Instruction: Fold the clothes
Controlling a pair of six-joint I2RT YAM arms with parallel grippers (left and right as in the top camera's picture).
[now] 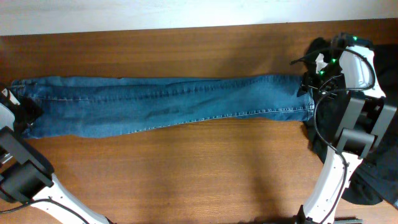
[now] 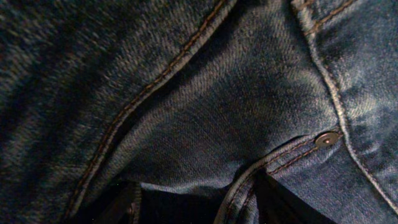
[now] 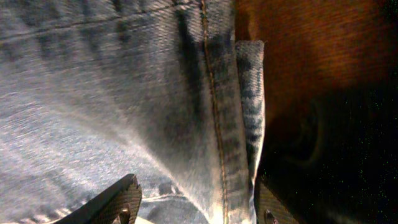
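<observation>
The blue jeans [image 1: 174, 102] lie stretched flat across the wooden table [image 1: 186, 180], waist at the left and leg hems at the right. My left gripper [image 1: 25, 115] is down at the waist end. In its wrist view the denim [image 2: 205, 106], with a rivet [image 2: 327, 139], fills the frame, and a fold of it lies between the spread fingers [image 2: 124, 208] of the gripper [image 2: 196, 208]. My right gripper [image 1: 308, 84] is at the leg hems. Its jaws [image 3: 196, 205] stand apart over the hem [image 3: 249, 93], with one finger [image 3: 124, 202] above the denim.
A black garment [image 1: 373, 180] is heaped at the table's right edge under and behind the right arm, and it shows dark beside the hem [image 3: 342, 155]. Bare wood [image 3: 298, 43] lies past the hem. The left arm's base [image 1: 25, 177] stands at the front left.
</observation>
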